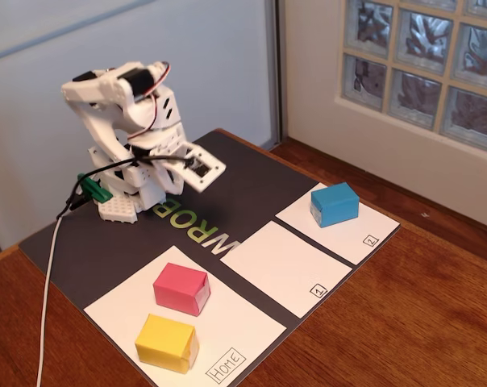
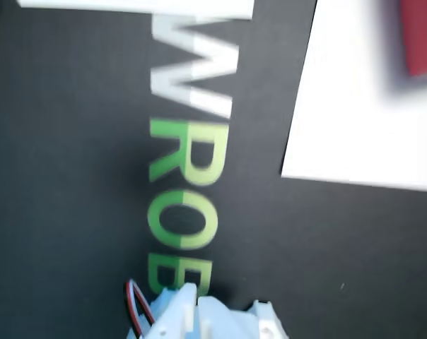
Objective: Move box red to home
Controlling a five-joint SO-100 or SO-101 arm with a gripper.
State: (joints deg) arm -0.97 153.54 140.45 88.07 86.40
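The red box [image 1: 181, 288] stands on the home panel [image 1: 235, 322], the large white sheet with a "HOME" label at its near corner, just behind a yellow box [image 1: 168, 342]. In the wrist view the red box [image 2: 420, 35] shows blurred at the top right edge, on the white home panel [image 2: 362, 120]. My gripper [image 1: 217, 170] is folded back low over the dark mat by the arm's base, well apart from the box. In the wrist view the gripper [image 2: 197, 305] is at the bottom edge, jaws together with only a thin slit, holding nothing.
A blue box [image 1: 335, 203] stands on the small white panel marked 2 [image 1: 364, 234]. The panel marked 1 [image 1: 280, 266] is bare. The dark mat [image 1: 106, 242] with green and white lettering lies on a wooden table. A white cable [image 1: 48, 298] runs down the left.
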